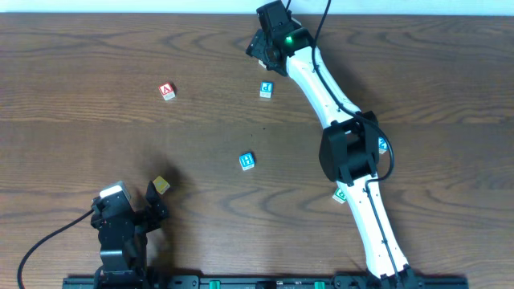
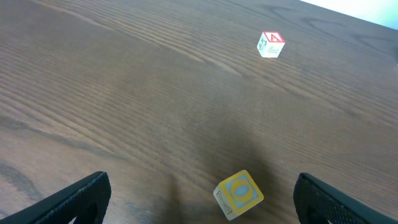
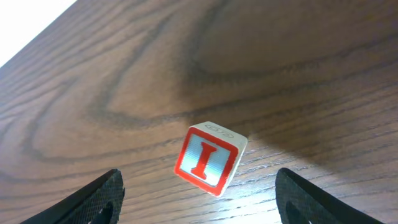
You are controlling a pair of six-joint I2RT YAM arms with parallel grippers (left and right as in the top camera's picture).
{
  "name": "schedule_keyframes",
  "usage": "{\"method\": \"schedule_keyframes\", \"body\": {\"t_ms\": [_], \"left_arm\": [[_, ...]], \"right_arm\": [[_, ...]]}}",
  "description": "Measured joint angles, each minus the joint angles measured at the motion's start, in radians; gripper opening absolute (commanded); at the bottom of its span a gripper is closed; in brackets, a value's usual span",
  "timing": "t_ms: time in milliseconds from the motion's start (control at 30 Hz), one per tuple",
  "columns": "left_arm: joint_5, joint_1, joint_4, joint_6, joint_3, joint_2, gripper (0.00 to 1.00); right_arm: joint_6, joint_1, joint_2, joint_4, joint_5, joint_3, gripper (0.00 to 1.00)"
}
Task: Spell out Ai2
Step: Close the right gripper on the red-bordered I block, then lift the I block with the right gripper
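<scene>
A white block with a red A [image 1: 167,91] lies at the left middle of the table and shows far off in the left wrist view [image 2: 270,45]. A block with a red I [image 3: 208,158] lies tilted between the open fingers of my right gripper [image 3: 200,206], which is stretched to the table's far edge [image 1: 259,50]. The gripper hides the I block in the overhead view. My left gripper [image 1: 152,201] is open near the front left, with a yellow block [image 2: 238,194] on the table beyond its fingers [image 2: 202,183], untouched. I cannot make out a block with a 2.
Two blue blocks lie mid-table, one at the far middle [image 1: 267,89] and one at the centre [image 1: 247,161]. Two more blocks peek out beside the right arm, one near its elbow [image 1: 383,145] and one lower down [image 1: 340,195]. The yellow block also shows in the overhead view [image 1: 162,185].
</scene>
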Motion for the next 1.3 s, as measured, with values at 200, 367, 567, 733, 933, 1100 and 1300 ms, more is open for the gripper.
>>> {"method": "schedule_keyframes", "body": {"t_ms": [200, 367, 567, 733, 933, 1100, 1300], "left_arm": [[0.000, 0.000, 0.000, 0.000, 0.000, 0.000, 0.95], [0.000, 0.000, 0.000, 0.000, 0.000, 0.000, 0.95], [0.000, 0.000, 0.000, 0.000, 0.000, 0.000, 0.95], [0.000, 0.000, 0.000, 0.000, 0.000, 0.000, 0.96], [0.000, 0.000, 0.000, 0.000, 0.000, 0.000, 0.95], [0.000, 0.000, 0.000, 0.000, 0.000, 0.000, 0.95], [0.000, 0.000, 0.000, 0.000, 0.000, 0.000, 0.95]], "right_arm": [[0.000, 0.000, 0.037, -0.006, -0.001, 0.000, 0.74], [-0.015, 0.000, 0.039, -0.005, -0.002, 0.000, 0.67], [-0.028, 0.000, 0.039, -0.006, -0.003, 0.000, 0.53], [-0.034, -0.003, 0.039, -0.002, -0.004, 0.000, 0.43], [-0.034, -0.016, 0.039, 0.001, -0.004, 0.000, 0.40], [-0.046, -0.028, 0.039, -0.007, -0.004, 0.000, 0.42], [-0.077, -0.043, 0.039, -0.076, -0.009, 0.000, 0.46]]}}
